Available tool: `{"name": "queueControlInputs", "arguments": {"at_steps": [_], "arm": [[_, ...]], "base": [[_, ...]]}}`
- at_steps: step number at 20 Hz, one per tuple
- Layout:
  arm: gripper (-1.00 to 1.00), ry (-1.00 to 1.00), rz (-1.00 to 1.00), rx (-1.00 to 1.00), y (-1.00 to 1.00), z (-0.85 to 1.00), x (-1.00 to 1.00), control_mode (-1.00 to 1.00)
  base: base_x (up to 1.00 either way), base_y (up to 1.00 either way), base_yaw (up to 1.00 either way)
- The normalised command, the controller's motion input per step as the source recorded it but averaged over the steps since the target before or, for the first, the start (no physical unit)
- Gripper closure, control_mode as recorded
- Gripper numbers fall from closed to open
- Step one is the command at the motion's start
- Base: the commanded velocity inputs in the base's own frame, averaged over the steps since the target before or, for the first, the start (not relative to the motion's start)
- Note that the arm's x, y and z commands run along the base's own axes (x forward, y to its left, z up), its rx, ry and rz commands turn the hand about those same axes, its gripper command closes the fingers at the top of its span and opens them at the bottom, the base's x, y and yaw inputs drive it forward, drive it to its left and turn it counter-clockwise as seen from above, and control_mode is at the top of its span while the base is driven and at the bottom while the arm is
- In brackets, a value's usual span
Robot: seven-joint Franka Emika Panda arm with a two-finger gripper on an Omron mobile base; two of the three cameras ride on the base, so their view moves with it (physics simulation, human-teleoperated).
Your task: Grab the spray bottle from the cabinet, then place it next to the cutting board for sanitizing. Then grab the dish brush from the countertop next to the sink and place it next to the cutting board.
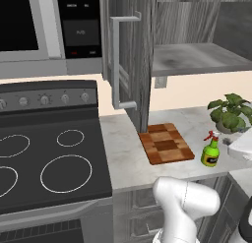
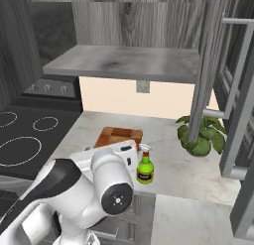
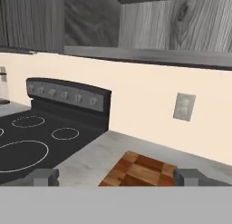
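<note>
Gripper (image 3: 116, 177): fingers wide apart, empty, off to the side of cutting board (image 3: 140, 169).
Spray bottle (image 1: 211, 151): upright beside board, near countertop (image 1: 128, 158) front edge.
Risk: retreating arm could tip bottle.

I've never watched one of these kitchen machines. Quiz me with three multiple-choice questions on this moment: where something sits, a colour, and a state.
1. Where does the spray bottle stand?
A. on the cabinet shelf
B. on the countertop beside the cutting board
C. on the stovetop

2. What colour is the bottle's trigger nozzle?
A. red
B. blue
C. white

3. How is the cabinet?
A. door shut
B. door open, shelf bare
C. door open, shelf full of plates

Answers: 1 B, both base views show it upright on the stone next to the board. 2 A, the red top shows over the green body. 3 B, the door swings out and the grey shelf holds nothing.
</note>
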Motion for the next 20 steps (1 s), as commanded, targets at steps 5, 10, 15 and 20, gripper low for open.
{"name": "queueControlInputs", "arguments": {"at_steps": [5,10,15,20], "arm": [[-1.00,0.13,-0.09,-0.11,0.06,0.75,0.00,-1.00],[-1.00,0.05,-0.05,-0.05,0.12,0.24,0.00,-1.00],[-1.00,0.04,0.00,0.04,0.23,0.00,0.00,-1.00],[-1.00,0.13,-0.01,0.01,0.61,0.00,0.00,-1.00]], "base": [[0.00,0.00,0.00],[0.00,0.00,0.00],[0.00,0.00,0.00],[0.00,0.00,0.00]]}}
